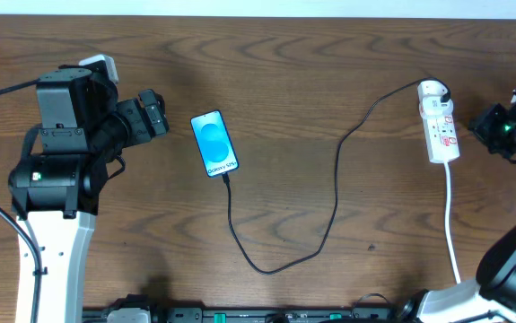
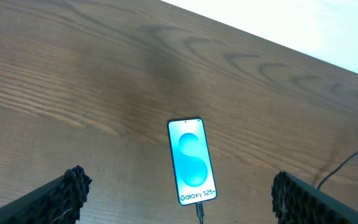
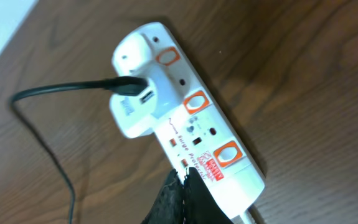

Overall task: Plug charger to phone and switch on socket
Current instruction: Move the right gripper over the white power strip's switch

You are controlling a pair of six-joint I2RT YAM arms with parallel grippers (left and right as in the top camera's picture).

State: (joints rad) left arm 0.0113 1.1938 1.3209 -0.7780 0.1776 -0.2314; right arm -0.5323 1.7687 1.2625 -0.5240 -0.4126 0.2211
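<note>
Moves right gripper (image 3: 182,186), jaws pressed together, near socket (image 1: 439,126) at far right to reach its switch; holds left gripper (image 1: 154,112) spread wide beside centre phone (image 1: 214,144) with charger (image 1: 336,179) plugged in.

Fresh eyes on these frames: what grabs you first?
First the phone, its bright blue screen lying left of centre on the dark wood table. Next the black charger, looping from the phone's bottom edge across to the white, red-marked socket at the right. In the right wrist view, the right hand, fingers together, is still short of the socket's small red switches.
</note>
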